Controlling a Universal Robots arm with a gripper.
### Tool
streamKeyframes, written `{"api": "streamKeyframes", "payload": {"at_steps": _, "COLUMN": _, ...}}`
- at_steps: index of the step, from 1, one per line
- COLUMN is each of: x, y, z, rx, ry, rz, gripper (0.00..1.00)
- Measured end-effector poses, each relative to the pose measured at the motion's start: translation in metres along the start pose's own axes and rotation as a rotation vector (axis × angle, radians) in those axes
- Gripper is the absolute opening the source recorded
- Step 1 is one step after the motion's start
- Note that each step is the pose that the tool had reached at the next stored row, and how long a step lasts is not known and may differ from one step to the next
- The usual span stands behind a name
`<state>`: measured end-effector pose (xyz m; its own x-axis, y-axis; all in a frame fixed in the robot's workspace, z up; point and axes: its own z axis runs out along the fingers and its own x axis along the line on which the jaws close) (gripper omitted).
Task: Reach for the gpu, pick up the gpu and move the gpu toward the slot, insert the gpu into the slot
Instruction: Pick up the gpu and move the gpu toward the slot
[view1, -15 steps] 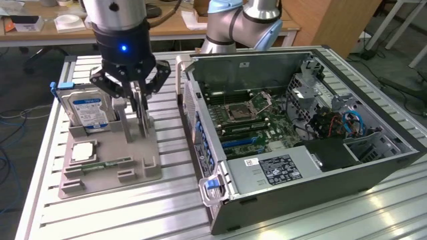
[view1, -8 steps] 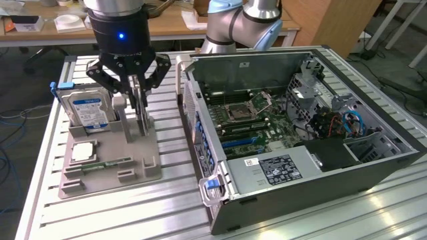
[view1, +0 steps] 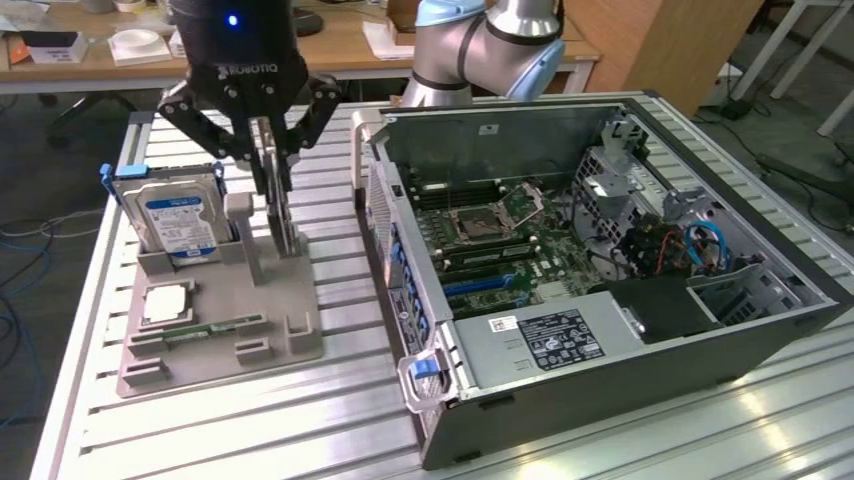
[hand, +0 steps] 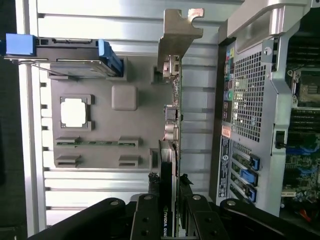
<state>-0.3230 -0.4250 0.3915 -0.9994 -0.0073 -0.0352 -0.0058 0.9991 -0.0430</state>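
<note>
Gripper (hand: 169, 179) pinches the gpu (hand: 170, 125), which stands upright in the grey holder (view1: 260, 295) with a hard drive (view1: 180, 215), chip (view1: 164, 303) and memory stick (view1: 214, 327). Open PC case (view1: 667, 360) just beside; its slots are in view.

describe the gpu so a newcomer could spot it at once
To the exterior view's left of the open computer case sits a grey holder tray. The gpu stands on edge in it, under the gripper. Unlike the blue-labelled hard drive beside it, it is a thin card with a silver end bracket.
</note>
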Motion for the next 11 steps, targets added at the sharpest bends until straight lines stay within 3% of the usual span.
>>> {"api": "streamKeyframes", "payload": {"at_steps": 6, "x": -0.006, "y": -0.0011, "z": -0.0255, "rx": 0.0103, "ry": 0.0002, "rz": 0.000, "gripper": 0.25}}
{"api": "streamKeyframes", "payload": {"at_steps": 11, "x": -0.024, "y": -0.0019, "z": -0.0420, "rx": 0.0170, "ry": 0.0031, "rz": -0.001, "gripper": 0.25}}
